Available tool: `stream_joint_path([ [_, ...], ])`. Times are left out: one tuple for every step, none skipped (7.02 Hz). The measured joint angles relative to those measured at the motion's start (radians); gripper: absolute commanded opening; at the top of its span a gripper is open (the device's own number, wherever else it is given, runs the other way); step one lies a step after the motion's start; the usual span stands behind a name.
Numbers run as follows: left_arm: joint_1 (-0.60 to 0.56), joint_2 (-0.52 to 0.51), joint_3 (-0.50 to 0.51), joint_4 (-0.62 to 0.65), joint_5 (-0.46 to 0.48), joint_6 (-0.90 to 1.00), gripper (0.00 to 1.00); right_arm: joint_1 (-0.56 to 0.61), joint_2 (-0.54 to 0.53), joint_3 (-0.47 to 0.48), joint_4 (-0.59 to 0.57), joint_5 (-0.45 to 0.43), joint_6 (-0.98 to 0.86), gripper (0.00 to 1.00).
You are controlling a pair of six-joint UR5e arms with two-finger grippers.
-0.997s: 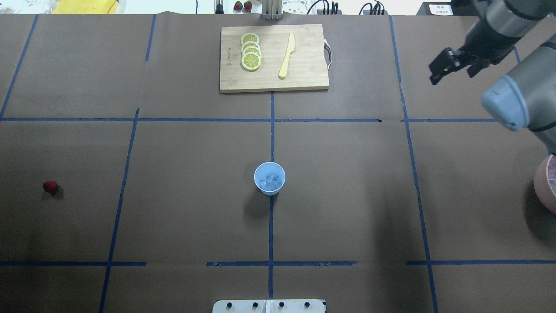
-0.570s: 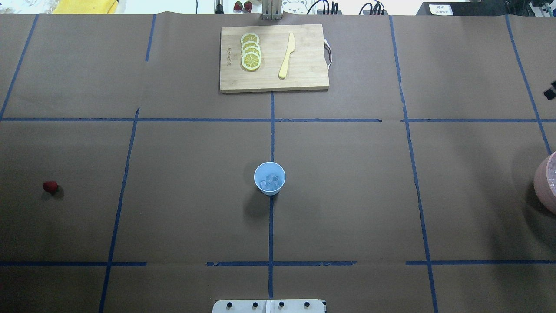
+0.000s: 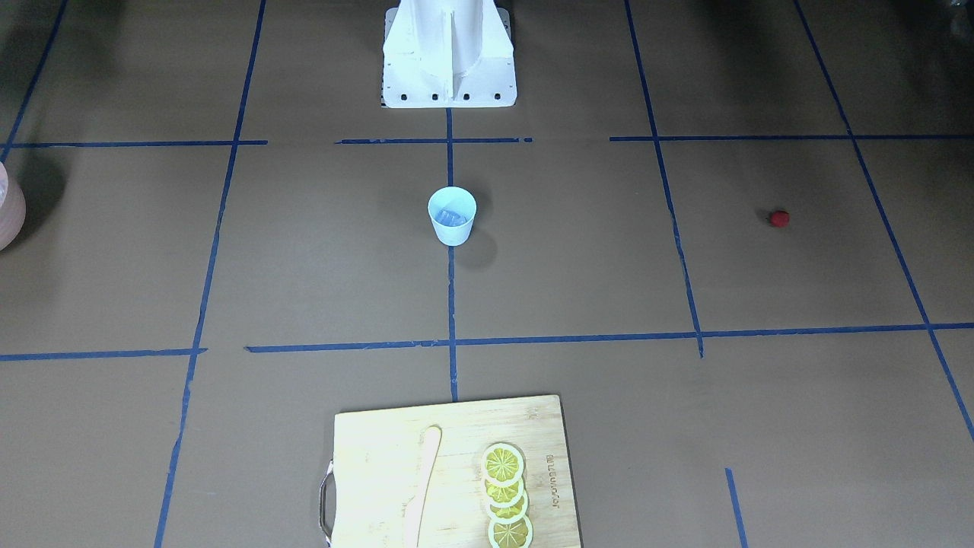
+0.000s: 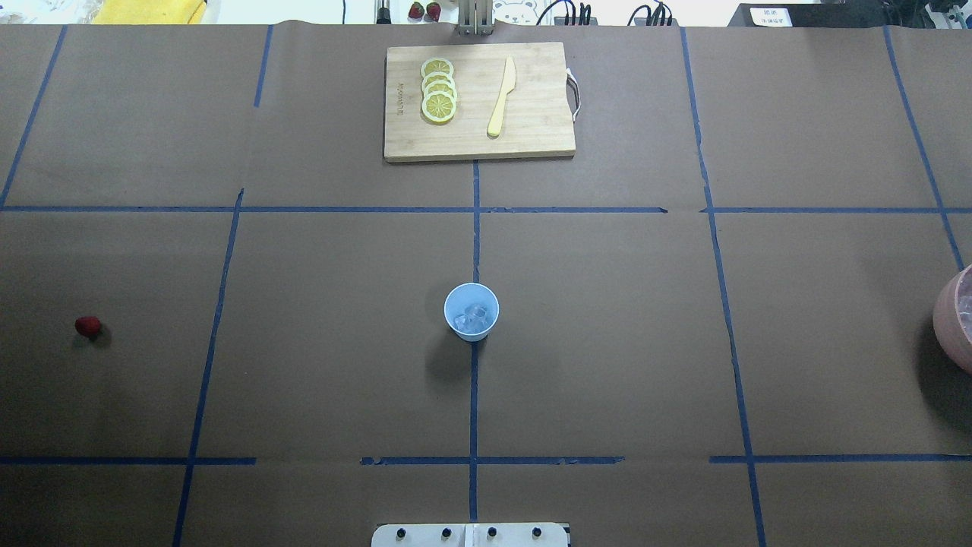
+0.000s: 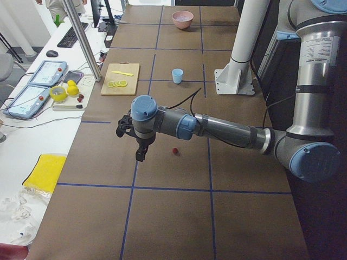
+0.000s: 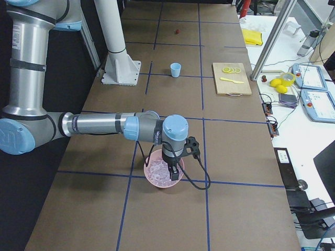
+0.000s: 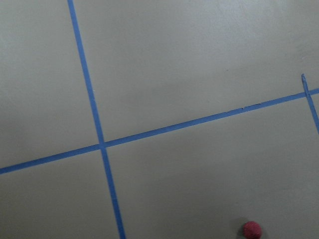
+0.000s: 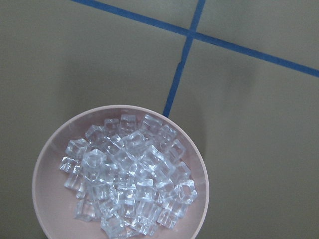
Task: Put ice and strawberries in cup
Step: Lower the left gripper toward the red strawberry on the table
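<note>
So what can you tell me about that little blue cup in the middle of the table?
The cup is small, light blue and tapered, wider at its round mouth than at its base, and looks like plastic. It stands upright on the brown table, on a blue tape line near the centre, casting a soft shadow. A few clear ice cubes lie inside. Nothing else touches it.

Cup [image 4: 471, 311]: stood upright, mouth open upward, with bare table [image 4: 623, 357] paper on every side. Strawberry [image 4: 88, 327]: lay alone, well apart from the cup, with the left gripper [image 5: 134, 142] above the table near it. Pink bowl [image 4: 954, 323]: sat at the table's right edge, with the right gripper [image 6: 173, 168] over its mouth. Cutting board [image 4: 478, 101]: lay at the far edge, well apart. Robot base [image 3: 449, 57]: stood near the cup at the near edge.
</note>
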Motion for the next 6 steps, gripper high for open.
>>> stream_joint_path([
  [0.057, 0.011, -0.04, -0.003, 0.033, -0.087, 1.0, 0.009, -0.012, 0.007, 0.005, 0.0, 0.027, 1.0],
  [0.126, 0.037, -0.08, -0.027, 0.084, -0.184, 1.0, 0.012, -0.016, 0.011, 0.008, 0.0, 0.04, 1.0],
  [0.2, 0.076, -0.102, -0.097, 0.125, -0.297, 1.0, 0.013, -0.018, 0.013, 0.01, 0.0, 0.044, 1.0],
  [0.287, 0.124, -0.106, -0.21, 0.175, -0.431, 1.0, 0.013, -0.018, 0.013, 0.01, 0.0, 0.045, 1.0],
  [0.378, 0.162, -0.095, -0.321, 0.231, -0.553, 1.0, 0.013, -0.019, 0.013, 0.01, 0.0, 0.045, 1.0],
  [0.448, 0.181, -0.065, -0.409, 0.272, -0.634, 1.0, 0.014, -0.019, 0.012, 0.01, 0.0, 0.045, 1.0],
])
